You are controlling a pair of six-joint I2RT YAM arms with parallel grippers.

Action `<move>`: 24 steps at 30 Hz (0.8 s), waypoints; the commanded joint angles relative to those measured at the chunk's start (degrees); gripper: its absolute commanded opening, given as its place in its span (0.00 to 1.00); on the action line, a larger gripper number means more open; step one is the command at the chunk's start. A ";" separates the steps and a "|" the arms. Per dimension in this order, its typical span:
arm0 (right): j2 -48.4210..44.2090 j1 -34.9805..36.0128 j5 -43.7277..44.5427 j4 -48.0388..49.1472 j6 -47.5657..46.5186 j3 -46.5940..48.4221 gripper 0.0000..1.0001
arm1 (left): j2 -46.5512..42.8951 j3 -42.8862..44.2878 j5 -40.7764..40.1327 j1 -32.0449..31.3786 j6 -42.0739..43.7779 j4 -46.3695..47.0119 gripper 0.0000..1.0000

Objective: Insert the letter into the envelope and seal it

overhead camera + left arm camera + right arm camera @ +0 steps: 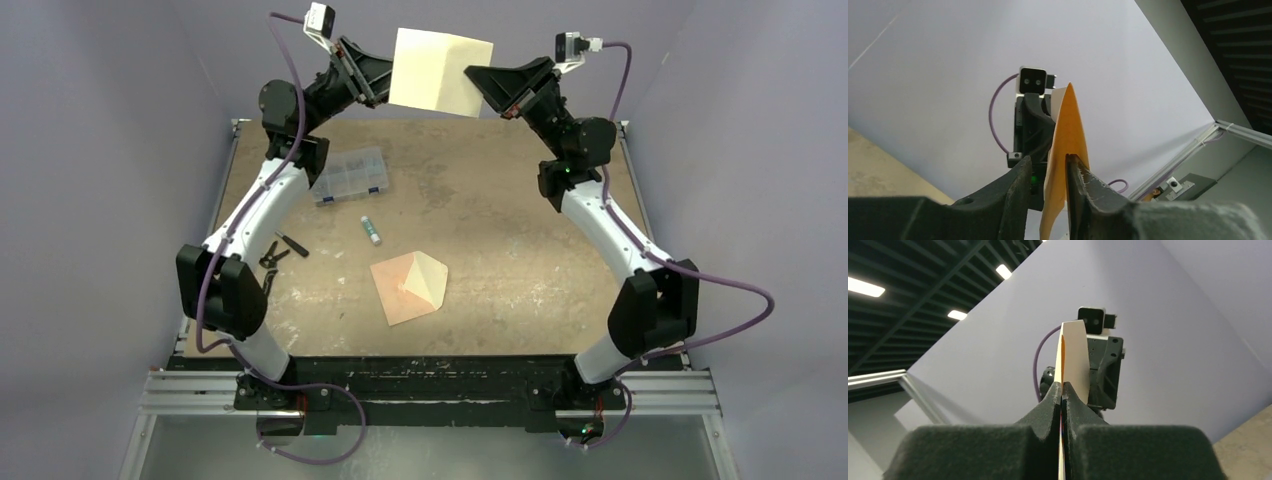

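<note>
We hold the letter (440, 70) in the air, well beyond the envelope (408, 287) — right tool (1062, 387) pinched shut on one edge, left tool (1048, 160) parted loosely around the other — likely a handover.

the letter (440, 70) is thin matt paper, as is the envelope (405, 290). my right gripper (1062, 387) is grainy matt black plastic. the table (520, 230) is rough, scuffed board; the box (350, 175) clear glossy plastic.
</note>
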 commanded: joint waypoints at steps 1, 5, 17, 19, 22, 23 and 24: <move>-6.36 -0.30 4.96 -7.75 -9.26 0.60 0.00 | -5.80 1.98 -0.09 1.84 15.86 -16.03 0.35; -10.30 -0.43 12.79 -22.91 -23.12 2.57 0.00 | -6.13 8.09 -5.24 3.80 32.97 -44.97 0.43; -12.12 -0.18 16.83 -41.61 -41.74 5.09 0.00 | -7.06 5.48 -8.80 3.88 34.67 -39.71 0.57; -11.68 -0.08 14.47 -43.41 -43.35 5.18 0.00 | -7.46 4.64 -7.25 3.19 33.81 -34.34 0.59; -11.59 0.00 11.26 -43.30 -43.71 4.27 0.00 | -7.30 4.80 -7.00 0.75 35.56 -32.32 0.59; -11.57 0.05 9.73 -42.70 -43.42 3.95 0.00 | -7.00 4.77 -7.12 -0.24 36.32 -32.42 0.59; -11.49 0.14 8.18 -41.69 -42.97 3.69 0.00 | -6.55 4.84 -7.25 -1.40 36.82 -32.72 0.59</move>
